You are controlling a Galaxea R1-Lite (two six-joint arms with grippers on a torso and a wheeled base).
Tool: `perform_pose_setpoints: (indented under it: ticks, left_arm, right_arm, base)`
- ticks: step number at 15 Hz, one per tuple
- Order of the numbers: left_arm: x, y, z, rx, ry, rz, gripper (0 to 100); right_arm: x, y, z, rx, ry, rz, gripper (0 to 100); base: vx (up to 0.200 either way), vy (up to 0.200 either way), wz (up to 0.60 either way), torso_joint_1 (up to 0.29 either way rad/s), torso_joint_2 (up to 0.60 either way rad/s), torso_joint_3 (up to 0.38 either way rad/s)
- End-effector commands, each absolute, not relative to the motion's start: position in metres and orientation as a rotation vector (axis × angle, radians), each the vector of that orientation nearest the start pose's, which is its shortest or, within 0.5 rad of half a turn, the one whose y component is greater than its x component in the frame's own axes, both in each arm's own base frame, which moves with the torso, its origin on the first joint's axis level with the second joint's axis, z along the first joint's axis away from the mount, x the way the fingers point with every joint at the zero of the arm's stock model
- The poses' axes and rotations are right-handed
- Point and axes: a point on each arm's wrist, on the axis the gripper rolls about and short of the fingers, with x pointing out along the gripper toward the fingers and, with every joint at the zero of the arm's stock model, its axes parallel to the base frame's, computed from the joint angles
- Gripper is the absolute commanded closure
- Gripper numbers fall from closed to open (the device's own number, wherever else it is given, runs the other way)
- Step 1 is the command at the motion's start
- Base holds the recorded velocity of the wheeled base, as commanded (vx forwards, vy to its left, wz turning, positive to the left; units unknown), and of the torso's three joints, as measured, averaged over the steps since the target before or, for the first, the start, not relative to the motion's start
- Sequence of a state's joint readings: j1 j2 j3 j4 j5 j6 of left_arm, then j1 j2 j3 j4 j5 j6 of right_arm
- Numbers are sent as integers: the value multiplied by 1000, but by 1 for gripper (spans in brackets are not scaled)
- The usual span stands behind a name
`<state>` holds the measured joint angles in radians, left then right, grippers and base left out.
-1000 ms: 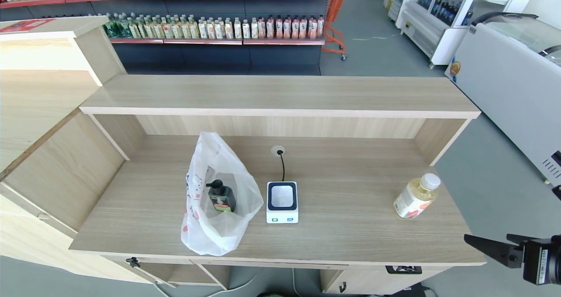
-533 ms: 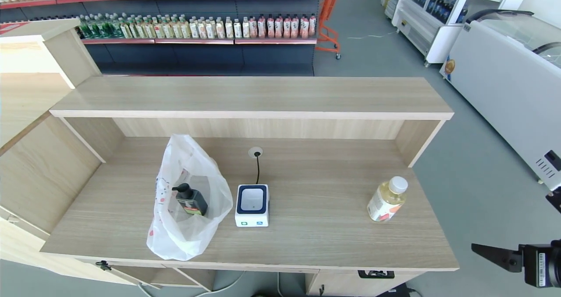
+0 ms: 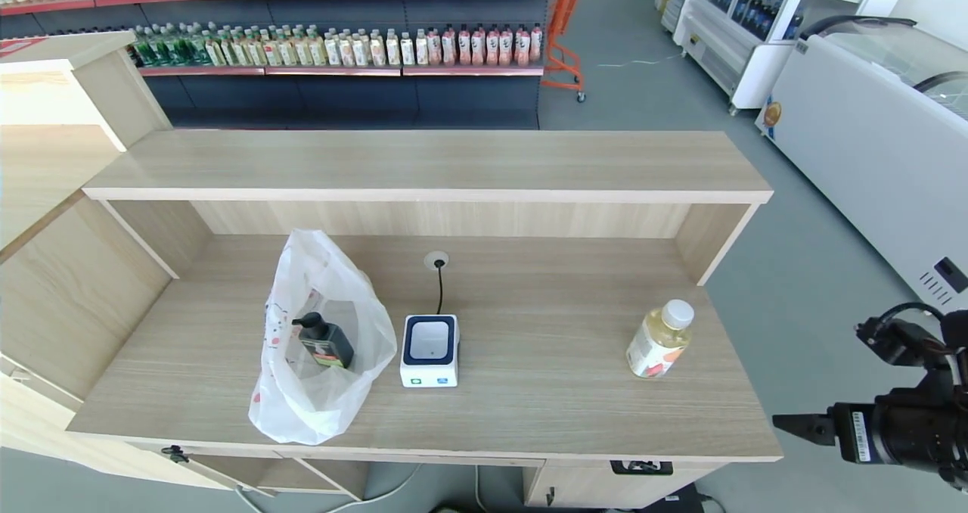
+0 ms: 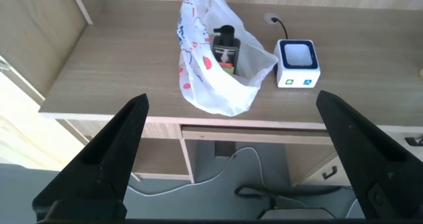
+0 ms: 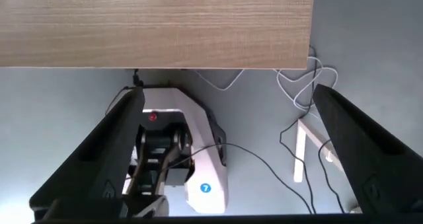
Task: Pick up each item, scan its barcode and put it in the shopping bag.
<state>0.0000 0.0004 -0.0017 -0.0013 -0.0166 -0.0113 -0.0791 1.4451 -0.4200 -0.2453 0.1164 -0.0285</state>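
Drink bottle (image 3: 659, 339) stood upright on the tabletop (image 3: 529, 415), forward and left of the right end effector (image 3: 803, 427), the nearer one. That end effector was spread wide.

No legible text; bottle (image 3: 659, 339) label too small.

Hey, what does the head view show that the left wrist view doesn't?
Head view adds: the drink bottle standing on the counter, the right tool off the counter's right end, drink shelves behind. Left wrist view adds: the left tool, open. Shared: the shopping bag with the pump bottle inside, and the scanner beside it.
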Motion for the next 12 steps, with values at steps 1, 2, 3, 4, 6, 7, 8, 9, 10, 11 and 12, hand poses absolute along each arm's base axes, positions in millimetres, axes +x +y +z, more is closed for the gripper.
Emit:
perform_pose_setpoints:
  ticks: [1,2,3,4,6,7,8,9,10,11,12]
  left_arm:
    - [-23,0,76,-11,-3,-17,0]
    - [-23,0,76,-12,-3,-17,0]
    - [-23,0,76,-12,-3,-17,0]
    - [-23,0,76,-11,-3,-17,0]
    - [-23,0,76,-12,-3,-17,0]
    - [-23,0,76,-12,-3,-17,0]
    - [-23,0,76,-12,-3,-17,0]
    - [-23,0,76,-12,-3,-17,0]
    - [-23,0,76,-12,-3,-17,0]
    - [-23,0,76,-11,-3,-17,0]
    - [-23,0,76,-12,-3,-17,0]
  right_arm:
    - [213,-6,79,37,829,91,0]
    - [222,-3,73,19,802,109,0]
    - [230,-1,68,1,779,125,0]
    - [239,3,61,-13,756,143,0]
    - [254,18,49,-37,708,196,0]
    - [263,27,42,-51,663,228,0]
    - [268,31,38,-65,633,234,0]
    - [273,32,32,-96,607,243,0]
    - [278,33,28,-125,576,249,0]
    - [282,34,23,-133,553,252,0]
    - [286,35,19,-135,536,255,0]
  base:
    - [0,0,0,0,0,0]
    - [0,0,0,0,0,0]
    - [0,0,0,0,0,0]
    - [0,0,0,0,0,0]
    - [0,0,0,0,0,0]
    - [0,0,0,0,0,0]
    - [0,0,0,0,0,0]
    - [0,0,0,0,0,0]
    - [0,0,0,0,0,0]
    - [0,0,0,0,0,0]
    - [0,0,0,0,0,0]
